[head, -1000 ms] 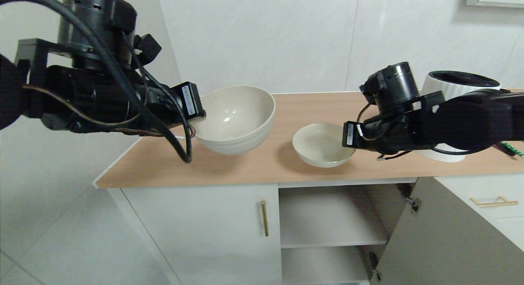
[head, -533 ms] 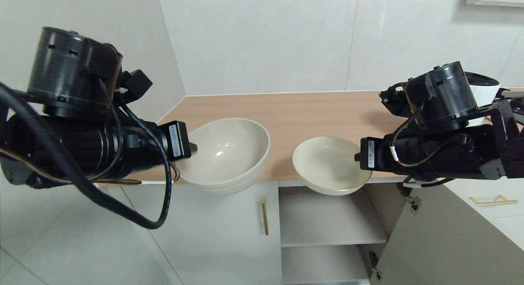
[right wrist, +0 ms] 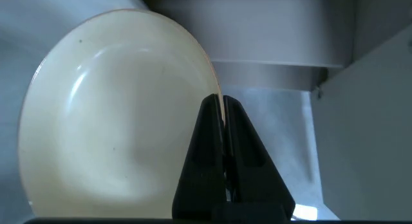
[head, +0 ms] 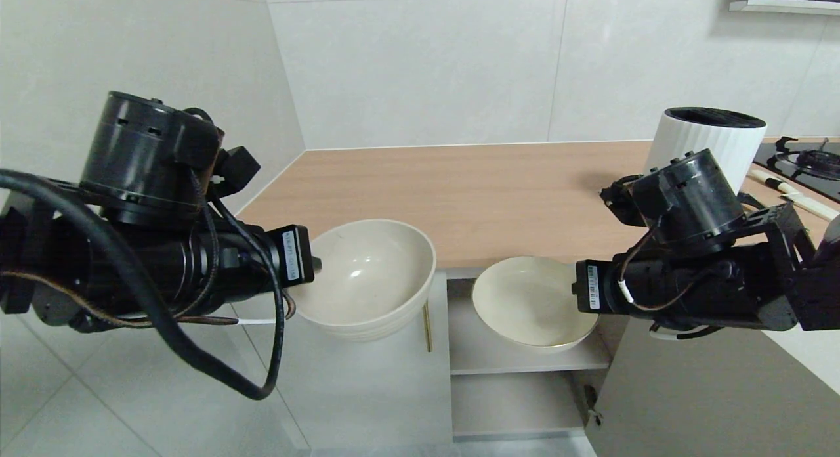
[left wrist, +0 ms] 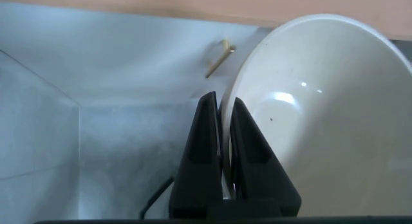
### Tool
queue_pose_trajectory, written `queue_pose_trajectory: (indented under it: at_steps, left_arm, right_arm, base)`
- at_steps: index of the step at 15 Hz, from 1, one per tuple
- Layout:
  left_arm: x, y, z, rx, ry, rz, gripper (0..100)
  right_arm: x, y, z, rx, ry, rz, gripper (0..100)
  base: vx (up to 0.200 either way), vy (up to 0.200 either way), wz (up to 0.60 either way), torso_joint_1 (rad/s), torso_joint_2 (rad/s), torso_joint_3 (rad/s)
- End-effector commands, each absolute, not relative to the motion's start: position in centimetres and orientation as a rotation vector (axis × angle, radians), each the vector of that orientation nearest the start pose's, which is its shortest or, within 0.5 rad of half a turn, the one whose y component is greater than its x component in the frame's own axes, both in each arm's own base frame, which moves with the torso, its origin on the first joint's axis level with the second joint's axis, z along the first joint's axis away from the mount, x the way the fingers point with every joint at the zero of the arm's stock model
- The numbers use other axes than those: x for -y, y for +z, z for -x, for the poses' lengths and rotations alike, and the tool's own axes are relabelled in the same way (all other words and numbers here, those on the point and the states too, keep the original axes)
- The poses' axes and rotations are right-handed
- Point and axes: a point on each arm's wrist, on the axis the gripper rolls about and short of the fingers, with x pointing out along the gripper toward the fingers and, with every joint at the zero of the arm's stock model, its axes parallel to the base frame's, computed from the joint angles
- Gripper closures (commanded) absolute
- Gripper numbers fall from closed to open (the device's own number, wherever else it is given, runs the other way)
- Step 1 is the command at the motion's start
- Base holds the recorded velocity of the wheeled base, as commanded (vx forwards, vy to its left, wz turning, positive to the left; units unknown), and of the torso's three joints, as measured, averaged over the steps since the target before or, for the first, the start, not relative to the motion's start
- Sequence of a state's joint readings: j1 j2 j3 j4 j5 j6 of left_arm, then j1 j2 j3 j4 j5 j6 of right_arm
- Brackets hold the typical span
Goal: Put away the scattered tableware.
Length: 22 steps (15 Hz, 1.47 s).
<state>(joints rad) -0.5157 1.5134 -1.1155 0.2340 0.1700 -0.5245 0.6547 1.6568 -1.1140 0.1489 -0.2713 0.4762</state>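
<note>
Left to right. Item one: left gripper (head: 315, 266), jaws pinched narrow on the near rim of the deep cream ceramic bowl (head: 367, 280), one finger inside the wall and one outside. The bowl hangs clear of the light wooden countertop (head: 459, 188), in front of the closed white cabinet door with its slim brass handle (head: 428, 326). Mouth up, tipped a little; round, so no long axis to speak of. Item two: open white cabinet compartment, its upper shelf (head: 525, 364) bare at the front. Item three: shallow cream ceramic bowl (head: 531, 303), mouth up, held before that opening and above the shelf, not touching it. Item four: right gripper (head: 573, 289), clamped thin on this bowl's rim on the side toward its own arm. The shelf lies beyond and just below the shallow bowl, so the right arm is judged nearer for stowing (the deep bowl would first need to shift rightward past the closed door). Item five: white ribbed cylindrical container (head: 712, 138), upright on the countertop.
</note>
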Motion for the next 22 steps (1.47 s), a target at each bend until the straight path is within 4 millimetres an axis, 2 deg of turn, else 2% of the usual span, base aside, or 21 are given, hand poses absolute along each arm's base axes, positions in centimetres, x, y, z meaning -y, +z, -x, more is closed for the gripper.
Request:
queue_pose_trajectory:
  at_steps: [1,7,15,22]
  left_arm:
    - [13.0,22.7,-23.2,-0.715,-0.161,0.266,100]
    - [13.5,21.9,-23.3,-0.729,-0.172,0.255,100]
    - [13.6,21.5,-23.6,-0.742,-0.166,0.248,100]
    - [13.6,21.5,-23.6,-0.741,-0.165,0.249,100]
  right_arm:
    - [-17.9,18.9,-24.2,-0.744,0.186,-0.116,100]
    - [-18.9,17.2,-24.1,-0.733,0.130,-0.076,100]
    - [-20.3,14.9,-24.4,-0.758,0.128,-0.033,100]
    - [-21.1,13.3,-24.3,-0.801,0.131,0.006,100]
  base:
    - [0.000,0.000,0.00,0.000,0.00,0.000]
    - [0.000,0.000,0.00,-0.046,0.14,0.087]
    - [0.000,0.000,0.00,-0.137,0.46,0.314]
    - [0.000,0.000,0.00,-0.058,0.41,0.342]
